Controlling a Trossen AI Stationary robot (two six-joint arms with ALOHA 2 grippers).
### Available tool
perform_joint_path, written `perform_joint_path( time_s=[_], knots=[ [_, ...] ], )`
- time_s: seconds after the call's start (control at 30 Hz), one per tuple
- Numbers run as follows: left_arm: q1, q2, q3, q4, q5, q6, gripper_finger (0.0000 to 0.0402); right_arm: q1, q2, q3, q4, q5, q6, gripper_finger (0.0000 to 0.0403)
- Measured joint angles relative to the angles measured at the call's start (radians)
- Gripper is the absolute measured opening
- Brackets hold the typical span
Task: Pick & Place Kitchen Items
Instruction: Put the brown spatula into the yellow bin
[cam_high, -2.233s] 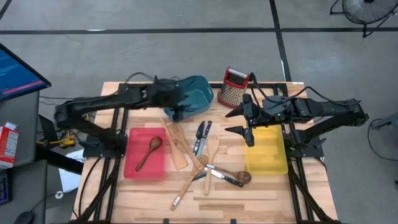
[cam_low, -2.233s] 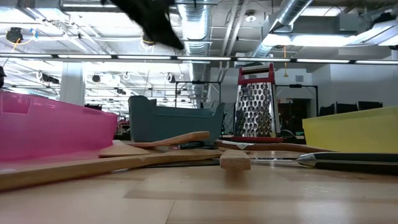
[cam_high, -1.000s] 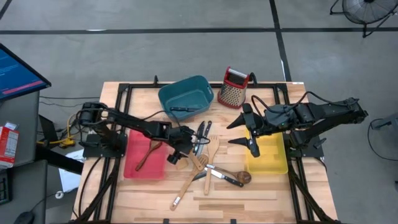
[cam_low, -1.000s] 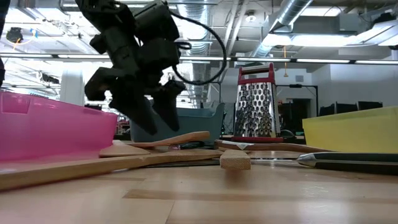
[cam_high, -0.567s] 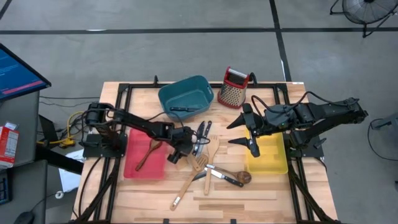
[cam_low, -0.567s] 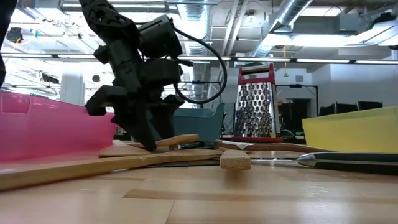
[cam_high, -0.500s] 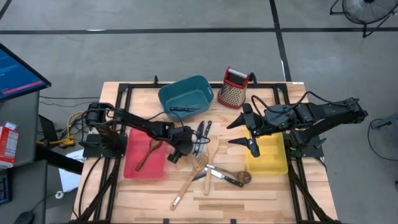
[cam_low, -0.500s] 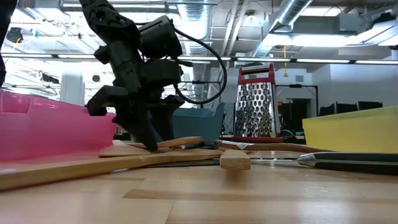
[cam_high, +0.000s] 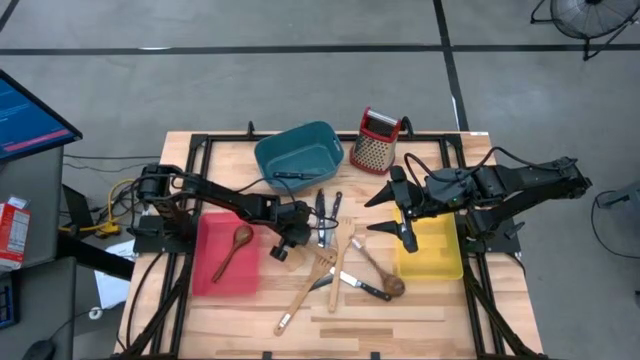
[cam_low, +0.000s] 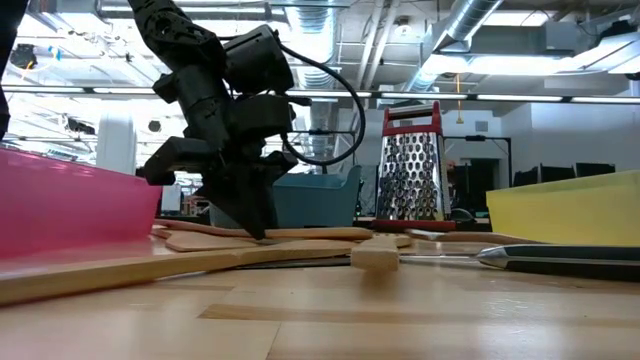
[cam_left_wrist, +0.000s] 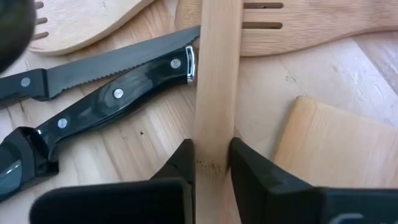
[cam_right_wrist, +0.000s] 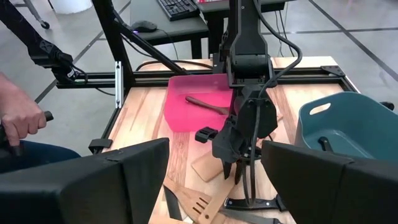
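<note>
We see a grey floor (cam_high: 250, 85) crossed by dark lines, a fan (cam_high: 585, 20) at two o'clock, and ceiling ducts (cam_low: 470, 25) overhead.

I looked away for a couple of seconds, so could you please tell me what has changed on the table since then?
The left hand swung from above the teal bin down into the utensil pile and closed on a pale wooden handle. The red bin and nearby utensils shifted. The right hand moved slightly, open above the yellow bin; the grater stayed put.
</note>
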Motion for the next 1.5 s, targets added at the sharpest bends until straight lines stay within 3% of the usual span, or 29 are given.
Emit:
perform_joint_path(
  time_s=[0.2, 0.4, 0.6, 0.8, 0.97, 1.1, 1.2, 1.33, 1.5],
  knots=[
    [0.0, -0.022, 0.004, 0.005, -0.008, -0.005, 0.0044, 0.0, 0.0, 0.0, 0.001, 0.0, 0.018, 0.0266],
    [0.008, -0.121, 0.037, 0.025, -0.029, -0.006, 0.0041, 0.0, 0.0, 0.0, 0.003, 0.0, 0.018, 0.0266],
    [0.039, -0.313, 0.045, 0.045, -0.033, -0.088, 0.0037, 0.0, 0.0, 0.0, 0.005, 0.0, 0.018, 0.0266],
    [0.085, -0.548, 0.046, 0.061, -0.032, -0.161, 0.0002, -0.001, 0.0, 0.0, 0.009, 0.0, 0.015, 0.0266],
    [0.097, -0.653, 0.046, 0.064, -0.032, -0.163, 0.0006, -0.002, 0.0, 0.0, 0.008, 0.0, 0.015, 0.0266],
    [0.094, -0.63, 0.046, 0.061, -0.021, -0.154, 0.0023, -0.002, 0.0, 0.0, 0.006, 0.0, 0.015, 0.0266],
    [0.085, -0.562, 0.046, 0.061, 0.042, -0.105, 0.005, -0.002, 0.0, 0.0, 0.005, 0.0, 0.016, 0.0266],
    [0.059, -0.436, 0.045, 0.056, 0.116, -0.054, 0.0102, 0.0, 0.0, 0.0, 0.004, -0.001, 0.018, 0.0266],
    [0.023, -0.281, 0.045, 0.054, 0.119, -0.011, 0.0186, 0.0, 0.0, 0.0, 0.003, -0.002, 0.018, 0.0266]
  ],
)
